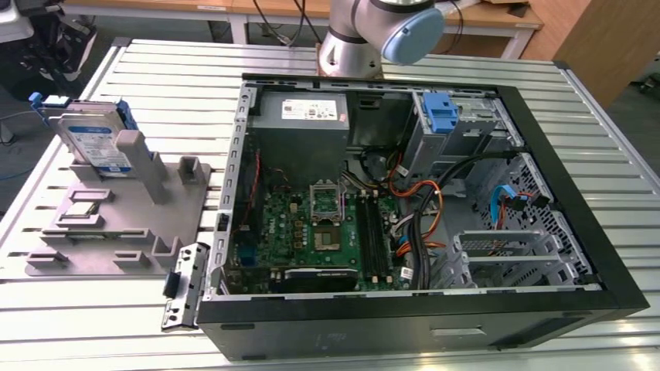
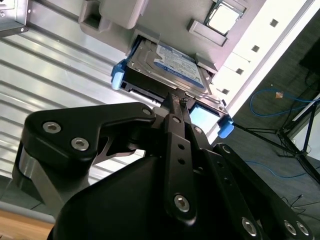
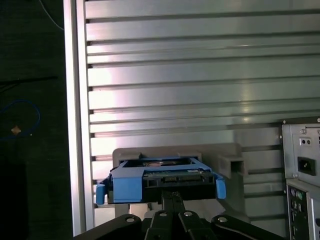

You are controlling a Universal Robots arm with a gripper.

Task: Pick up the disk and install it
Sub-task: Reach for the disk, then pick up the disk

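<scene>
Bare table slats are left open along the near edge, at the exterior view's left of the open computer case. Farther back, the disk is stood upright in the grey holder, white-and-blue label turned nearward. In the first wrist view the gripper is lined up on its blue-railed edge, jaws drawn together.

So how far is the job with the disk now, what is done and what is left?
Nothing looks done yet. The disk stands upright in the grey holder beside the open case, not inside it. In hand: in both wrist views the gripper points at the disk, fingers shut, holding nothing. Left: picking the disk up and installing it.
</scene>
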